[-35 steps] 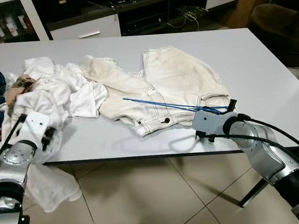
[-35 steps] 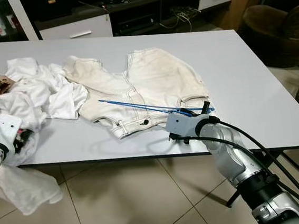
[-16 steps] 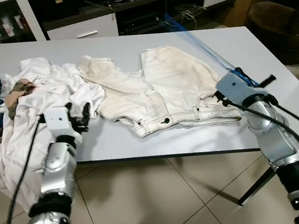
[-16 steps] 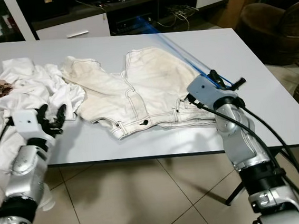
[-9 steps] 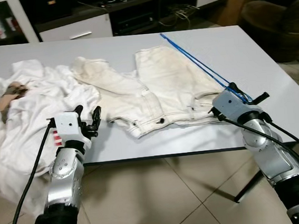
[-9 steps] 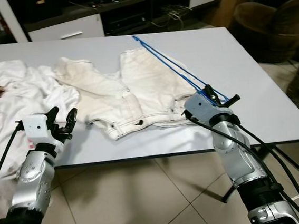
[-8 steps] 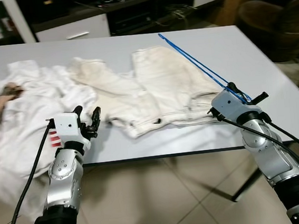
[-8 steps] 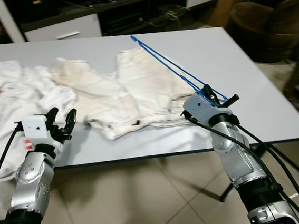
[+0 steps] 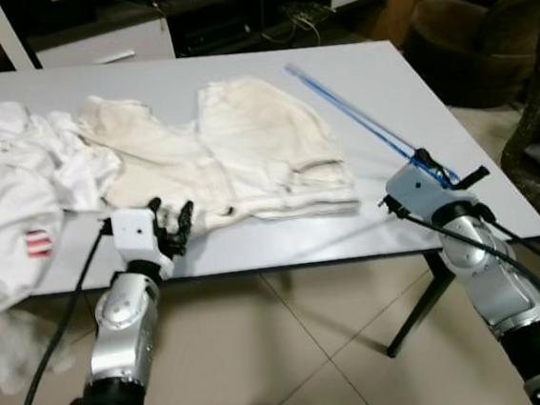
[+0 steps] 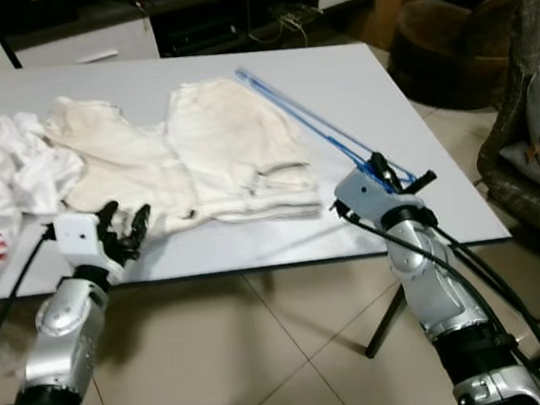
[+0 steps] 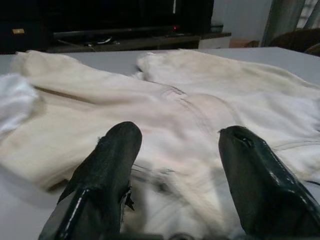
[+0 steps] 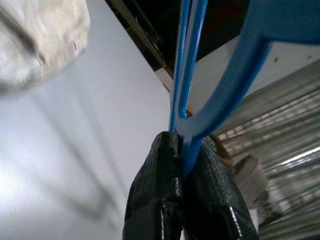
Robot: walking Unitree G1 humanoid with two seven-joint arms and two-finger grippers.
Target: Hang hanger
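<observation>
We are seeing the blue hanger (image 9: 358, 120) stretching as a long thin line over the right part of the white bench (image 9: 404, 103), its long axis running from the near right edge away and to the left, its far tip pointing toward the back of the bench just past the shorts. Its near end is sitting in the right pincer (image 9: 426, 162), which is hovering at the bench's near right edge. In the right wrist view the two black fingers (image 12: 160, 200) are pressing together on the blue rod (image 12: 186, 100), so that pincer is gripping the hanger tightly. The cream shorts (image 9: 236, 144) are lying flat beside the hanger, to its left. The left pincer (image 9: 170, 227) is hanging at the near edge just in front of the shorts, its fingers (image 11: 105, 170) spread wide and gripping nothing. White clothes (image 9: 20, 188) are lying bunched at the far left of the bench.
</observation>
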